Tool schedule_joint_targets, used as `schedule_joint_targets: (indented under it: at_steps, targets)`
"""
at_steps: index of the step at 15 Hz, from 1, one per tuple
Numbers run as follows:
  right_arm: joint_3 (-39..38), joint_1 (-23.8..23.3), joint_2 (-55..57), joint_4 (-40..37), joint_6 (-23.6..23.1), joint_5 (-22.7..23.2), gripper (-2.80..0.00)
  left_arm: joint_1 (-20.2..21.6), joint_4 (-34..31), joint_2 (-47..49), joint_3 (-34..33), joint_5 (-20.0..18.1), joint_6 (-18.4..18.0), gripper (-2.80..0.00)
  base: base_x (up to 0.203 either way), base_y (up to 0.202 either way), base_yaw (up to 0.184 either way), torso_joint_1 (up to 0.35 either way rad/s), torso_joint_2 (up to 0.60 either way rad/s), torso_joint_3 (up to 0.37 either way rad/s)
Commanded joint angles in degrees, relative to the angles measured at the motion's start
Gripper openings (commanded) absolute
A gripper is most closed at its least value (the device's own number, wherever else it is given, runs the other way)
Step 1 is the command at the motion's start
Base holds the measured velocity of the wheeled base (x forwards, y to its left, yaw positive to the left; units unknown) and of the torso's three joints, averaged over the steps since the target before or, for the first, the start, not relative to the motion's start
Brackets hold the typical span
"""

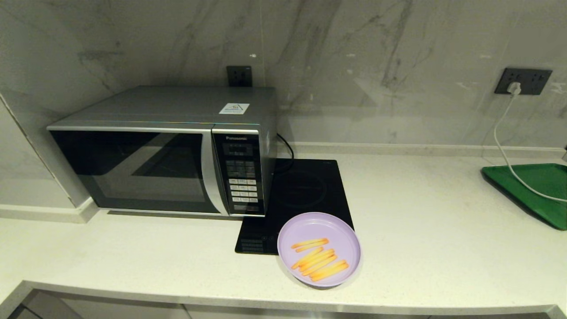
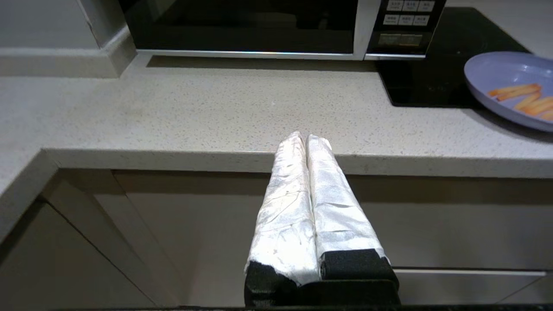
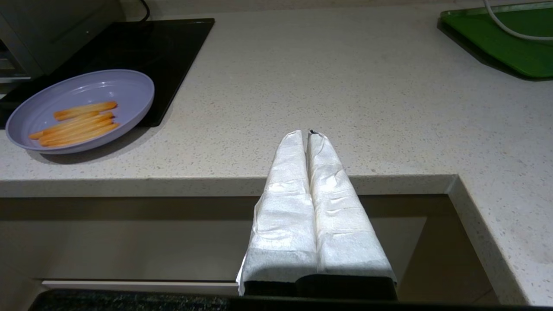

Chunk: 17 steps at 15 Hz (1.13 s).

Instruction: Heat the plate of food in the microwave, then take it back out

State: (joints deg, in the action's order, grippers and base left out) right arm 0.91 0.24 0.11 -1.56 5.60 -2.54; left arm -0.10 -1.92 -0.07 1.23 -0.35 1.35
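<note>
Both arms sit low, off the front edge of the table [image 1: 443, 230], neither touching anything. Left gripper [image 2: 306, 137]: jaws pressed together, empty, tips just at the table edge. Right gripper [image 3: 307, 134]: same, jaws closed on nothing. Microwave [image 1: 177, 150] is ahead of the left jaws across bare table, door closed, and the handle strip [image 1: 211, 177] with the button panel [image 1: 241, 177] falls ahead and to the right of those jaws. Plate [image 1: 319, 249] with fries [image 1: 320, 259] sits on the table half over the front corner of the hob [image 1: 305, 195], between the two grippers, ahead-right of the left jaws and ahead-left of the right ones, well apart from both. Tray [image 3: 501, 39] is far off ahead-right of the right jaws, not in play. Can't tell from this alone whether heating is done or not started. If not started, my read: open the door first. That needs the left jaws to open, reach ahead to the handle strip, then pull; plate goes in only after that.
</note>
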Motion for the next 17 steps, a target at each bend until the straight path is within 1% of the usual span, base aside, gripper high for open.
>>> schedule_joint_targets:
  at_steps: [1, 17]
  targets:
    - [0.00, 0.02, -0.02, -0.02, 0.03, -0.01, -2.80, 0.01, -0.01, -0.01, 0.00, 0.97, 1.29, -2.80, 0.000, 0.000, 0.000, 0.000, 0.00, 0.000]
    - [0.05, 0.02, -0.02, -0.11, 0.01, -0.01, -2.80, 0.01, -0.01, -0.01, 0.00, 0.97, 1.38, -2.80, 0.000, 0.000, 0.000, 0.000, 0.00, 0.000]
